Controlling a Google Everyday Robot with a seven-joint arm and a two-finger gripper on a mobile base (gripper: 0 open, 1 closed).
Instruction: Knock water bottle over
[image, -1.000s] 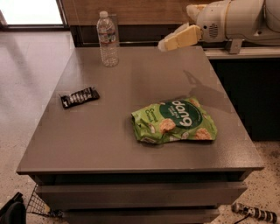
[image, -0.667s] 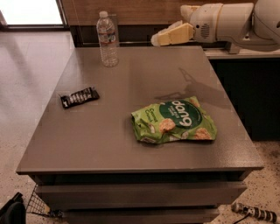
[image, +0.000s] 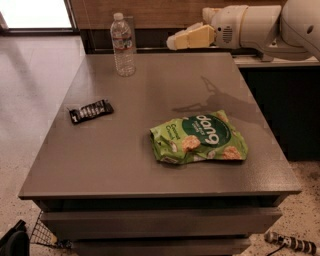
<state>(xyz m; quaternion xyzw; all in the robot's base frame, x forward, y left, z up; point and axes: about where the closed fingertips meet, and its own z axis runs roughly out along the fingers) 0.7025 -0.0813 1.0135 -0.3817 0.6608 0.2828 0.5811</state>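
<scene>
The water bottle (image: 123, 45) is clear plastic with a white cap and a thin pale label. It stands upright near the far left corner of the grey table (image: 125, 150). My gripper (image: 175, 42) has cream-coloured fingers on a white arm. It hangs above the table's far edge, to the right of the bottle and about level with its middle. A clear gap lies between the gripper and the bottle. The gripper holds nothing.
A green snack bag (image: 200, 139) lies flat at the table's right front. A small black wrapped bar (image: 91, 110) lies at the left. A dark counter (image: 280, 100) stands to the right of the table. A wood-panelled wall runs behind.
My gripper and arm have moved left along the table's far edge, closer to the water bottle. The bottle, the bag and the bar have not moved.
</scene>
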